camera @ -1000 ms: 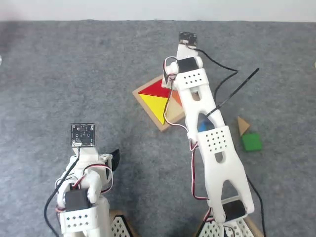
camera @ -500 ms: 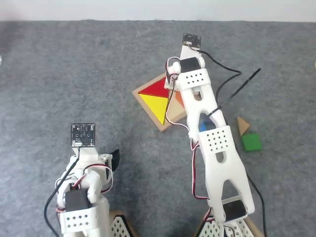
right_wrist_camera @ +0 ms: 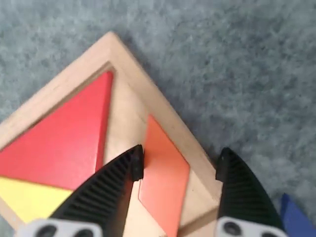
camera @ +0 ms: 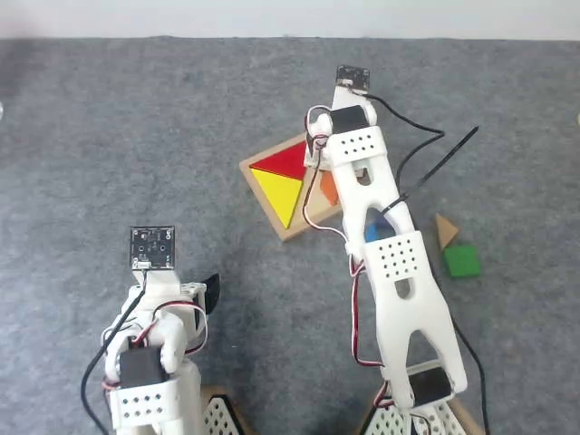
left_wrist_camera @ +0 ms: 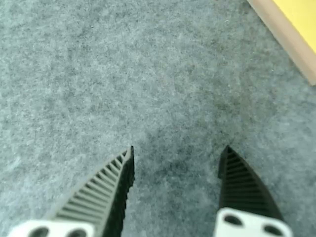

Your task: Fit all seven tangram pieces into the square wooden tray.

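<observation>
Straddling the orange piece (right_wrist_camera: 163, 190) inside the tray (right_wrist_camera: 148, 94), the right pincer (right_wrist_camera: 180, 153) stands released. Risk: closing against the rim would drag the tray across the worktop (right_wrist_camera: 237, 59), unseating the red piece (right_wrist_camera: 59, 143) and yellow piece (right_wrist_camera: 24, 200). Left pincer (left_wrist_camera: 178, 150): released, above the worktop.

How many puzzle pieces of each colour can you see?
red piece: 1
yellow piece: 1
orange piece: 1
blue piece: 1
green piece: 1
tan piece: 1
Total: 6 pieces in view
</observation>
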